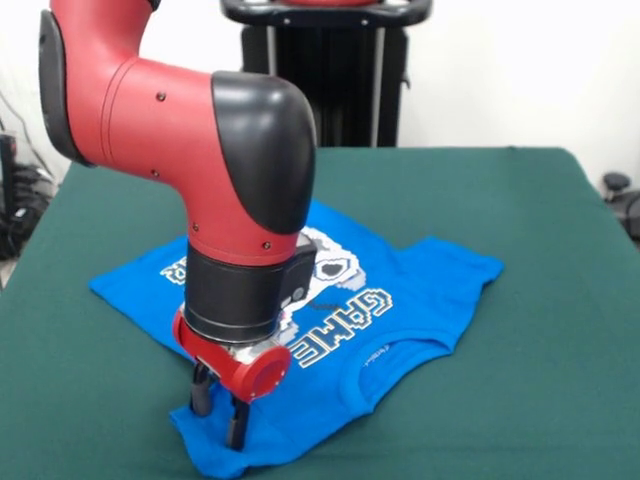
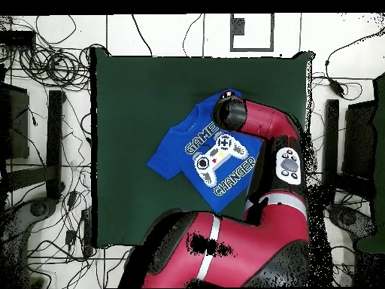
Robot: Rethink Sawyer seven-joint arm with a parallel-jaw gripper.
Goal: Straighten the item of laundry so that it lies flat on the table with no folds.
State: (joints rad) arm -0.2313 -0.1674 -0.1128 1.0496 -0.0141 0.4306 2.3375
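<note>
The item of laundry (image 1: 410, 290) is a bright blue T-shirt with white "GAME" lettering, lying print-up on the dark green table (image 1: 520, 200). It is mostly spread out, with creases at the neckline and a bunched sleeve at the near corner. My gripper (image 1: 220, 408) stands over that sleeve with its two fingers apart, tips down on the cloth. In the overhead view the item of laundry (image 2: 207, 154) lies about in the middle of the table (image 2: 135, 98). There the red arm covers its right edge and hides the gripper.
The red arm (image 1: 200, 130) leans in from the upper left and hides part of the shirt. A black stand (image 1: 325, 70) rises behind the table. Cables (image 2: 45, 60) and equipment lie on the floor around the table.
</note>
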